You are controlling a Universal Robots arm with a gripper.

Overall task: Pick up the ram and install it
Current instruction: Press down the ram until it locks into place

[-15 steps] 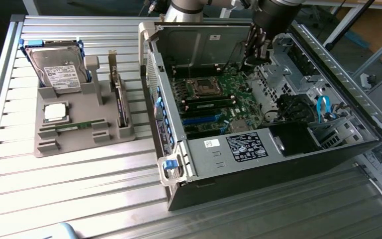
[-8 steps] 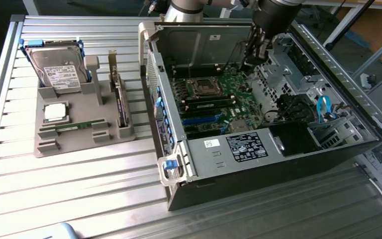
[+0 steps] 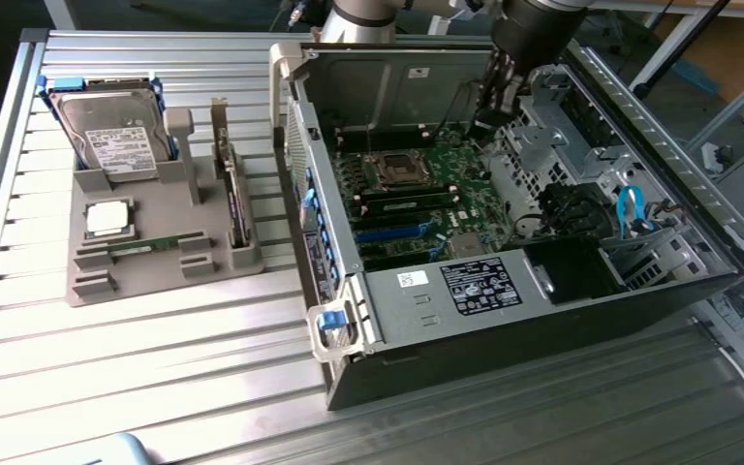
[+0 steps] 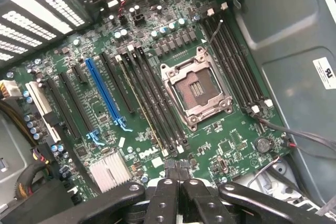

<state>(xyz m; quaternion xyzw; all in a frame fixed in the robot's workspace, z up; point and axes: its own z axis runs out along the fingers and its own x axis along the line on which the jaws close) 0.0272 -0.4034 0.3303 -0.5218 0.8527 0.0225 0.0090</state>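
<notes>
While the arm reaches down from the top of the exterior view into the open computer case (image 3: 527,291), its gripper (image 3: 499,102) hangs above the motherboard (image 3: 430,189), near the case's back wall. In the wrist view the gripper (image 4: 177,174) has its two black fingers (image 4: 163,198) pressed together, closed, with nothing visible between them. Below them lie the motherboard's (image 4: 157,103) empty processor socket (image 4: 195,92) and rows of black memory slots (image 4: 152,98). The ram (image 3: 152,245), a thin green stick, stands on its long edge in a slot of the grey holder (image 3: 152,262) on the slatted table (image 3: 152,378), well apart from the gripper, at the exterior view's left. A hard drive (image 3: 113,136) and a silver processor chip (image 3: 108,219) sit in the same holder.
</notes>
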